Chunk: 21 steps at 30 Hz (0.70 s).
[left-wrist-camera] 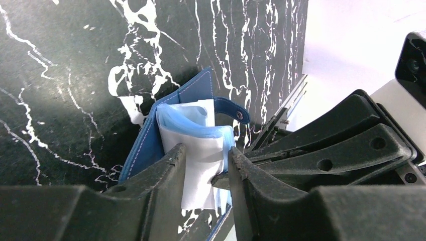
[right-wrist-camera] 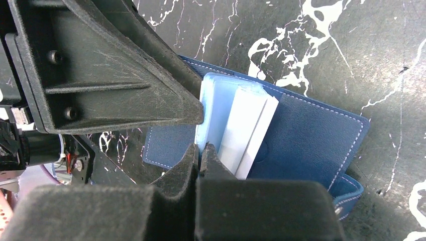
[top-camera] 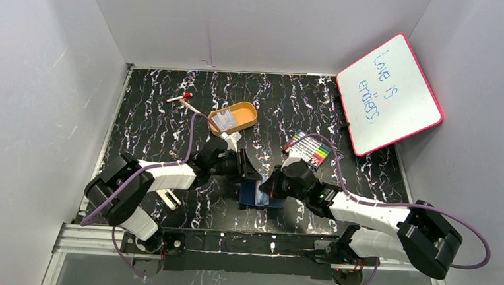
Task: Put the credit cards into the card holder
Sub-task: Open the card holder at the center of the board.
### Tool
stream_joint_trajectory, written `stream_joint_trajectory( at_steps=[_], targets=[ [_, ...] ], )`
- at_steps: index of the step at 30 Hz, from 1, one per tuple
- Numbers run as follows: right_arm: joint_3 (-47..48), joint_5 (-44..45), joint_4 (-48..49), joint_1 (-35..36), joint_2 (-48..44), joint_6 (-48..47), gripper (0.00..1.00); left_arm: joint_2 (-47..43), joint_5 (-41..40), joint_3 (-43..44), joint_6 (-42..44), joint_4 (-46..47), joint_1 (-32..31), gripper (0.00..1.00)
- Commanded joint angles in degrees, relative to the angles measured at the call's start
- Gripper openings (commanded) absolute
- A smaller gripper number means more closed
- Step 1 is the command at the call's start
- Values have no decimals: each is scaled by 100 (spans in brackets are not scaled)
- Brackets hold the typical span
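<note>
Card holder [right-wrist-camera: 301, 135] open on marbled table [top-camera: 152, 110] between both arms, right gripper [right-wrist-camera: 202, 150] pinched shut on its blue slot edge, left gripper [left-wrist-camera: 206, 150] narrow astride the holder's inner sleeves, grip unclear

This is a robotics lab test cell. A left arm [top-camera: 161, 174] and a right arm [top-camera: 364, 212] are bolted to an aluminium rail [top-camera: 98, 235] at the near edge of a black marbled tabletop [top-camera: 151, 123]. Plain white panel walls [top-camera: 256, 24] box it in, purple cables [top-camera: 474, 242] loop off the arms, and a pink-framed whiteboard [top-camera: 391, 91] leans in a corner.

Left tool [left-wrist-camera: 207, 156] fingers flank white inner sleeves [left-wrist-camera: 197, 148] standing in open card holder [left-wrist-camera: 150, 145]
</note>
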Motion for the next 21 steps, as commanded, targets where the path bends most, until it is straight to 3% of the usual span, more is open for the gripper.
stream_joint_trajectory(
  at_steps=[1,5,11,13,17,21],
  targets=[
    [-22,-122,531,-45,-219,-102,0,109,59,228,99,-60,-59,33],
    [-63,-180,591,-53,-247,-115,0,148,36,240,126,-60,-116,30],
    [-67,-283,631,-63,-232,-148,0,132,-71,225,137,-165,-130,0],
    [-71,-302,608,-61,-251,-158,0,91,-138,214,153,-219,-129,0],
    [-130,-293,579,-66,-359,-140,23,-21,-303,165,220,-357,-135,0],
    [-207,-340,569,-79,-478,-97,33,-123,-448,124,256,-449,-133,0]
  ],
)
